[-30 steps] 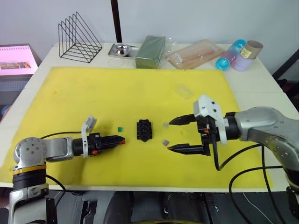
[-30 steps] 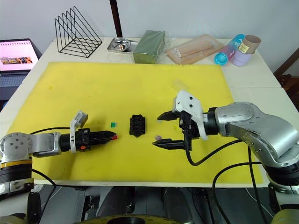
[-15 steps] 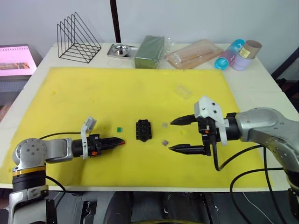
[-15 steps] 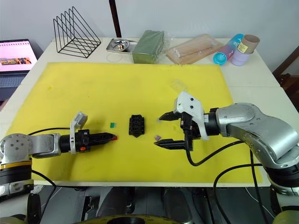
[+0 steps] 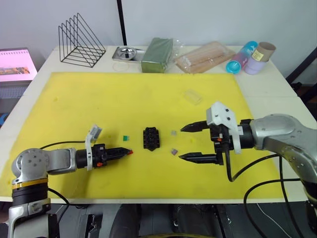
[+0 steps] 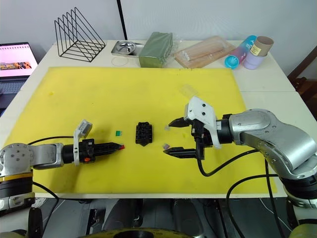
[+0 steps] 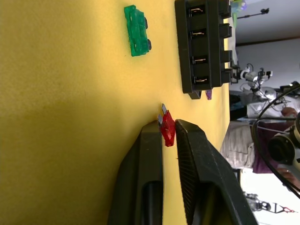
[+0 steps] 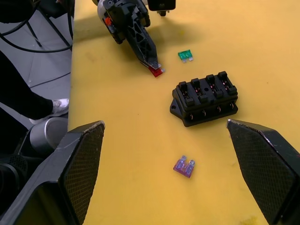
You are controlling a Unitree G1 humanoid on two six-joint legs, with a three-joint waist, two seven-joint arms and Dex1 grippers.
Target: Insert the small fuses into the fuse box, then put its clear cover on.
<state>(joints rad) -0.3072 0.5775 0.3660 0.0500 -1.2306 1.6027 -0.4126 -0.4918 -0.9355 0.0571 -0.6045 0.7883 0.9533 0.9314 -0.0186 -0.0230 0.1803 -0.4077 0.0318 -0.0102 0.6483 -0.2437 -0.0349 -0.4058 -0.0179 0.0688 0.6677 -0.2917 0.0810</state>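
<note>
Lying loose: 1 green fuse (image 5: 127, 135), 1 purple fuse, 1 clear fuse, 1 fuse box (image 5: 151, 138).

I can read no text, label, brand or number anywhere here, not on anything on my table.

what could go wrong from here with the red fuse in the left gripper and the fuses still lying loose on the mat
1. The left gripper pinches the red fuse only at its fingers' very tips, so it may slip or twist before reaching the fuse box.
2. The green fuse lies near the left gripper's path and could get nudged.
3. The open right gripper brackets a purple fuse and might knock it.
</note>
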